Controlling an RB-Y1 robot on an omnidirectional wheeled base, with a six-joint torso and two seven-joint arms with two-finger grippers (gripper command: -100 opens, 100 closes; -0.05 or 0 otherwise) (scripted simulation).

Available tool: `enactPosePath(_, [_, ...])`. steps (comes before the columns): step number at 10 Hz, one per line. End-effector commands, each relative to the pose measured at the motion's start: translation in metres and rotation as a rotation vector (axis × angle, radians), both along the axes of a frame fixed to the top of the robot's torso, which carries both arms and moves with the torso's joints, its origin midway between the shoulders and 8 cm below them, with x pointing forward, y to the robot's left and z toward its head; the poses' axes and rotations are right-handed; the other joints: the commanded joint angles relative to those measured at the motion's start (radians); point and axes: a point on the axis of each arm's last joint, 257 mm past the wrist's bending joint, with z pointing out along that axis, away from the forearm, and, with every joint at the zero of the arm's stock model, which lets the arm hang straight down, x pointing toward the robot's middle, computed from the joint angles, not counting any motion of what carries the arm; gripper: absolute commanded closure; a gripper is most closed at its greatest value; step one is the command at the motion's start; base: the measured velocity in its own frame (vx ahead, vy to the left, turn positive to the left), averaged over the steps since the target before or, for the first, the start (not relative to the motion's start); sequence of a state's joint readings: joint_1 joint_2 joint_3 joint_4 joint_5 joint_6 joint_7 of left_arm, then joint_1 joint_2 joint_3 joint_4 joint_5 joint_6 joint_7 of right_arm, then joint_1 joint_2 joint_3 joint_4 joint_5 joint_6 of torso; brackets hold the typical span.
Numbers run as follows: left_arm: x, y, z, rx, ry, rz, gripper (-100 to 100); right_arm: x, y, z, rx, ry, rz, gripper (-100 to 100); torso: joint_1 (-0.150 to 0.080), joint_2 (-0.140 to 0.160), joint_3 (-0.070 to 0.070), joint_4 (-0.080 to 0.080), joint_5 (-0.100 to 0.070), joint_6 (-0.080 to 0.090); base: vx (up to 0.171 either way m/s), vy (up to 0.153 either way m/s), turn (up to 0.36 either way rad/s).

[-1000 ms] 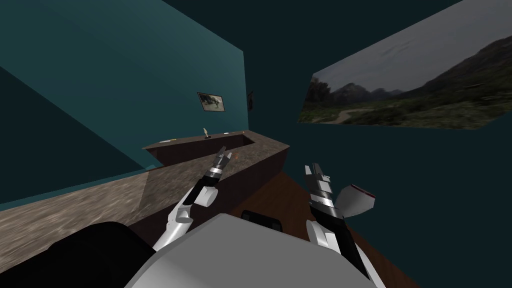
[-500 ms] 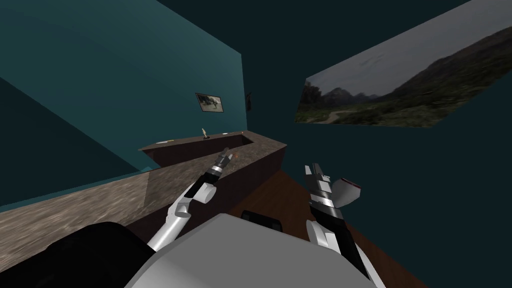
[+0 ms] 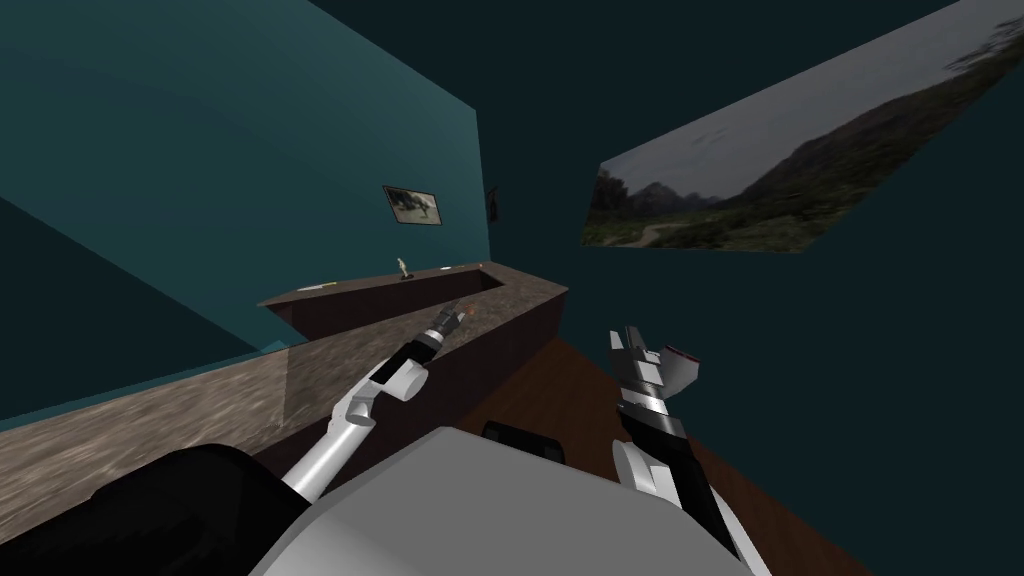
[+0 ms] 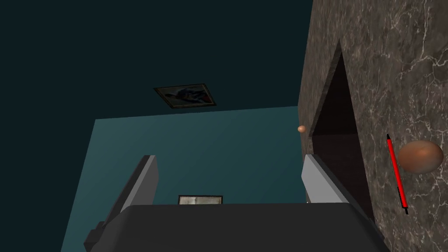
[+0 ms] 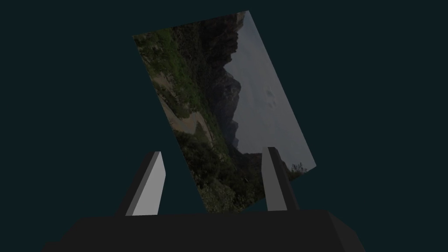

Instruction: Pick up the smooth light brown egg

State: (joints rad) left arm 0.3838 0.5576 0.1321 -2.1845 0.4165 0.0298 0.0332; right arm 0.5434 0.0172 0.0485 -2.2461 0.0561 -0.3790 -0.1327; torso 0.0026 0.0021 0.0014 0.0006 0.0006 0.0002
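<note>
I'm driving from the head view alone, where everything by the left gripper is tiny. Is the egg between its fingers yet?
Observer: No. In the left wrist view the left gripper is open, with nothing between its fingers.
Operator: Where is the egg, then?
Observer: The light brown egg lies on the marbled counter, outside the fingers, off to one side.
Operator: Anything close to it?
Observer: A red pen lies close beside it, on the gripper's side of the egg. I cannot tell whether they touch.
</note>
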Motion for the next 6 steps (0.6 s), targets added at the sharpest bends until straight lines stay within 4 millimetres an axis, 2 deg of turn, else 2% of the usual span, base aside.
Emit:
enactPosePath(1, [0.004, 0.003, -0.009, 0.009, 0.036, 0.002, -100, 0.0, 0.0, 0.0, 0.0, 0.0, 0.0, 0, 0.0, 0.0, 0.0, 0.0, 0.0, 0.0, -0.032, 0.021, -0.063])
enactPosePath(6, [0.018, 0.022, -0.048, 0.058, 0.204, 0.012, -100, 0.0, 0.0, 0.0, 0.0, 0.0, 0.0, 0, 0.002, -0.001, -0.001, 0.0, 0.0, 0.0, -0.027, 0.036, -0.108])
